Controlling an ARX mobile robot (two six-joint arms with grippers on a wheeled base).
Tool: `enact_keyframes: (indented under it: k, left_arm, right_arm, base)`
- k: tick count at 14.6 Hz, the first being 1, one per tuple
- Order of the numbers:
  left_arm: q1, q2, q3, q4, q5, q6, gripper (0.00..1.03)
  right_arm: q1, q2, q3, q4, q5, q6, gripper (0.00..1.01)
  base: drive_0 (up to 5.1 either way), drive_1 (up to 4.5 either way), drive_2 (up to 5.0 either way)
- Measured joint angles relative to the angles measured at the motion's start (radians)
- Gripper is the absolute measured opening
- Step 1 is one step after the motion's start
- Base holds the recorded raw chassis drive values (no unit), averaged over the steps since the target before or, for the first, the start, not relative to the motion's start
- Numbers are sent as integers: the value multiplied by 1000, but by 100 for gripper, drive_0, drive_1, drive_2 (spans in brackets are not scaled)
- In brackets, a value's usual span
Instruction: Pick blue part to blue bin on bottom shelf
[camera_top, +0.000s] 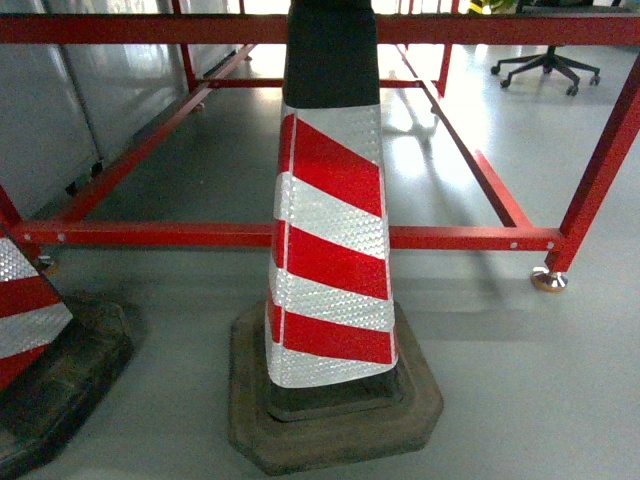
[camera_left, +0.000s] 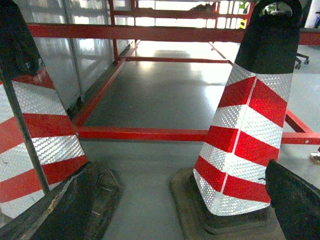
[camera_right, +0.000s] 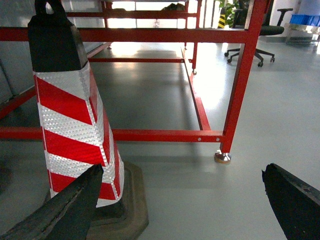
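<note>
A: Where's the blue part? I can't spot it in any of the 3 views, and the bottom shelf isn't showing either.

B: Same here. The head view is filled by a traffic cone (camera_top: 330, 240), red and white reflective stripes, black top, sitting on a dark rubber base (camera_top: 335, 425) on the grey floor (camera_top: 540, 380).

A: And a second cone (camera_top: 25, 300) at the left edge, cut off by the frame.

B: Right. Behind both runs a red steel frame (camera_top: 460, 238), its low rail crossing just behind the middle cone, with a round foot (camera_top: 548, 279) under the right post.

A: Left tool (camera_left: 170, 210)?

B: In the left wrist view its 2 dark fingers (camera_left: 70, 205) stand wide apart at the bottom corners, nothing between them. It looks into the gap between the 2 cones.

A: Right tool (camera_right: 180, 210)?

B: Also spread, fingers (camera_right: 65, 210) at the lower edges, gripping nothing. The left finger sits in front of the cone's base; bare floor lies between.

A: Anything further back?

B: A black office chair (camera_right: 250, 42) on casters beyond the frame, and a blue (camera_right: 306, 20) bin at the far top right.
</note>
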Motion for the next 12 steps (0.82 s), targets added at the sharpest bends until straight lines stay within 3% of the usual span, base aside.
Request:
enact_keyframes:
  k: [12]
  left_arm:
    - [0, 0, 0, -1, 2, 1, 98]
  right_arm:
    - [0, 0, 0, 0, 1, 1, 98]
  base:
    - [0, 0, 0]
